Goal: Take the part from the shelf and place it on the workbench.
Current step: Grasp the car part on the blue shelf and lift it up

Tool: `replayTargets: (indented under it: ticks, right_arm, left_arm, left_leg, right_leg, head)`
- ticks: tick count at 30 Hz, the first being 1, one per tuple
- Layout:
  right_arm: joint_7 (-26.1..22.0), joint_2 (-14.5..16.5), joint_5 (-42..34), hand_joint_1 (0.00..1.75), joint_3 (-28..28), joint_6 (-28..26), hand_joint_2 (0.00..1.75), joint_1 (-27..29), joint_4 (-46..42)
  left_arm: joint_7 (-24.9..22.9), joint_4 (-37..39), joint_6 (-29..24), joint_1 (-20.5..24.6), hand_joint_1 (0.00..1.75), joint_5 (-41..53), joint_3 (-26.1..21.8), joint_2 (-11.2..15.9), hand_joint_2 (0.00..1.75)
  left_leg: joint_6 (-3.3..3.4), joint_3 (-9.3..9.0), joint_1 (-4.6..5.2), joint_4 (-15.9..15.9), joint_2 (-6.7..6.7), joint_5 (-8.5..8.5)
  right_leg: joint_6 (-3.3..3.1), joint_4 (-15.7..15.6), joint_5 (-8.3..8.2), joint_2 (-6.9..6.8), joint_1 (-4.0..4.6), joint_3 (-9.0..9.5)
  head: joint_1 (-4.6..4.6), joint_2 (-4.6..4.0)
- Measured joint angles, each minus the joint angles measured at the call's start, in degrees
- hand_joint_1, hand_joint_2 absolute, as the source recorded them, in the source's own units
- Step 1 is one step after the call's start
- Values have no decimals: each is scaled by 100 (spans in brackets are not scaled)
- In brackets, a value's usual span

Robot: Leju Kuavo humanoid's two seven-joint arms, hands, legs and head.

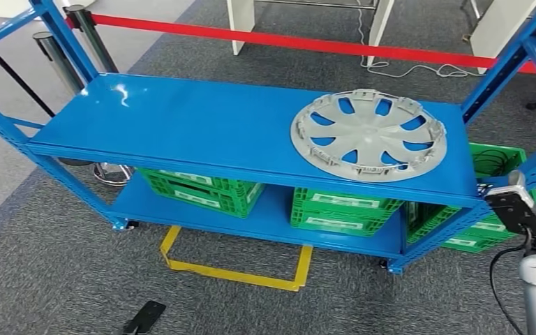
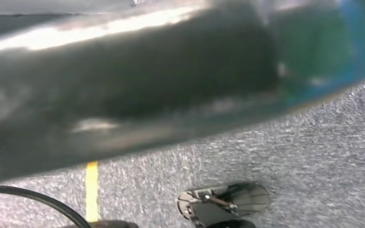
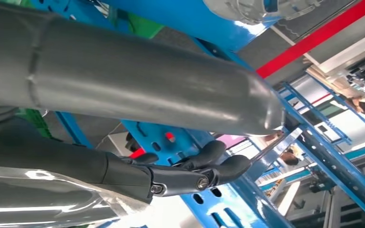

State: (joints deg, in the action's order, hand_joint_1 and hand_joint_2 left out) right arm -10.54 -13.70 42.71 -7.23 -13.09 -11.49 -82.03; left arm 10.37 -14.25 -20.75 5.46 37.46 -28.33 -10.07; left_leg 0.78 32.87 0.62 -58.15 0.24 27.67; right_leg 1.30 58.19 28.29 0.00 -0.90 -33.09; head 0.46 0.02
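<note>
I have the wheel cover [image 1: 368,135] lying flat on the top board of the blue shelf [image 1: 181,122], toward the end nearest my right arm, its near rim close to the front edge. My right hand [image 3: 190,172] sits below and to the outside of it, next to the shelf's corner post [image 3: 209,199]; the wrist camera shows the fingers apart and lightly curved, holding nothing. The left hand I cannot judge: its wrist view is blurred, looking down at the carpet [image 2: 323,156].

The step in hand, as I read it, is the reach. The cover is up and inward from the right hand, so I would lift the hand above board level before moving in, keeping clear of the post and the shelf edge. The cover looks thin, wide and light, so a one-sided pinch may tip it. I would take the near rim, fingers under the lip where it overhangs, thumb on top, and lift slowly.

No bench is visible from here.
</note>
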Motion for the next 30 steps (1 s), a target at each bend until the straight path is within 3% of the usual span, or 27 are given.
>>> replayTargets:
  ticks: [2,3,5,7,8,9,11,13,15,17,19,21,22,23,24,27,28,30]
  right_arm:
    - [2,-7,1,0,45,4,0,-24,0]
    - [7,-9,1,0,58,8,0,-41,3]
    - [26,-10,7,0,70,22,0,-70,22]
    - [57,-12,33,0,80,40,0,-83,67]
    - [75,-15,55,0,85,47,0,-96,96]
    - [90,-20,75,0,88,51,0,-120,127]
    - [105,-40,104,0,91,58,0,-200,186]
    - [105,-62,116,0,100,61,0,-286,231]
    - [106,-70,124,0,115,63,0,-324,270]
    - [107,-71,127,0,135,64,0,-330,307]
    - [105,-71,131,0,162,63,0,-338,328]
    - [103,-71,137,0,196,60,0,-322,332]
    - [100,-71,143,0,218,54,0,-300,331]
    - [93,-71,147,0,242,42,0,-272,323]
    - [82,-70,150,0,267,25,0,-241,301]
    - [26,-61,146,0,355,-51,0,-163,111]
    - [9,-53,147,0,395,-68,0,-140,25]
    - [-26,-25,175,0,508,-74,0,-68,-153]
  left_arm:
    - [-1,0,1,3,0,0,0,-2,0]
    - [-1,0,1,5,0,0,0,-1,0]
    - [-2,0,1,-1,0,1,0,-1,0]
    - [-5,0,1,-17,0,5,0,2,0]
    - [-7,0,1,-22,0,10,0,5,0]
    - [-8,0,1,-22,0,16,0,8,0]
    - [-11,0,1,-9,0,25,0,5,0]
    - [-18,0,4,3,0,40,0,-4,0]
    - [-22,0,10,-6,0,59,-1,-6,0]
    - [-25,0,16,-17,0,78,-1,-10,0]
    - [-26,0,18,-15,0,97,1,-18,0]
    - [-26,0,18,-16,0,108,1,-21,0]
    - [-26,0,18,-19,0,112,0,-22,0]
    - [-26,0,18,-20,0,115,-1,-22,0]
    - [-27,0,18,-19,0,119,-1,-22,0]
    - [-27,0,18,-10,0,146,-2,-30,0]
    - [-28,0,18,-9,0,162,-2,-33,0]
    - [-39,0,19,-12,0,196,-2,-43,0]
  left_leg:
    - [-65,45,-8,-148,-4,113]
    - [-99,132,-18,-363,-10,253]
    - [-151,432,-60,-1065,-13,630]
    - [-194,624,-118,-1551,-12,792]
    - [-218,580,-149,-1500,-12,712]
    - [-246,438,-183,-1246,-11,547]
    - [-311,63,-236,-515,-19,237]
    - [-280,-97,-241,-131,-43,141]
    - [-168,-65,-210,-110,-60,132]
    - [-66,-49,-193,-93,-64,96]
    - [22,-37,-177,-76,-66,72]
    - [74,-24,-136,-77,-65,76]
    - [88,-21,-114,-77,-66,80]
    - [97,-22,-96,-78,-69,83]
    - [103,-26,-81,-79,-75,88]
    - [92,-41,-51,-92,-98,117]
    - [73,-28,-42,-101,-102,122]
    - [28,1,-36,-108,-102,117]
  right_leg:
    - [-71,-35,-27,-10,-26,19]
    - [-103,-51,-42,-20,-42,25]
    - [-133,-54,-58,-41,-47,13]
    - [-121,-51,-77,-56,-61,-6]
    - [-103,-46,-88,-57,-77,-15]
    - [-76,-37,-96,-57,-102,-21]
    - [12,8,-96,-49,-133,-51]
    - [120,41,-109,-34,-134,-95]
    - [210,5,-153,-32,-150,-108]
    - [256,40,-104,-37,-181,-159]
    - [244,482,170,-30,-178,-387]
    - [216,1271,527,-20,-140,-751]
    - [199,1579,622,-18,-119,-898]
    - [178,1694,614,-16,-100,-955]
    - [149,1586,500,-15,-82,-901]
    - [56,525,-1,-14,-34,-367]
    - [37,274,-53,-15,-18,-232]
    - [18,127,-25,-8,12,-141]
  head:
    - [-14,0]
    - [-22,0]
    - [-36,0]
    - [-34,0]
    - [-34,0]
    - [-34,0]
    - [-46,0]
    - [-58,0]
    - [-57,0]
    - [-54,0]
    - [-41,0]
    - [-31,0]
    - [-31,0]
    - [-31,0]
    - [-32,0]
    - [-33,0]
    - [-33,0]
    - [-35,0]
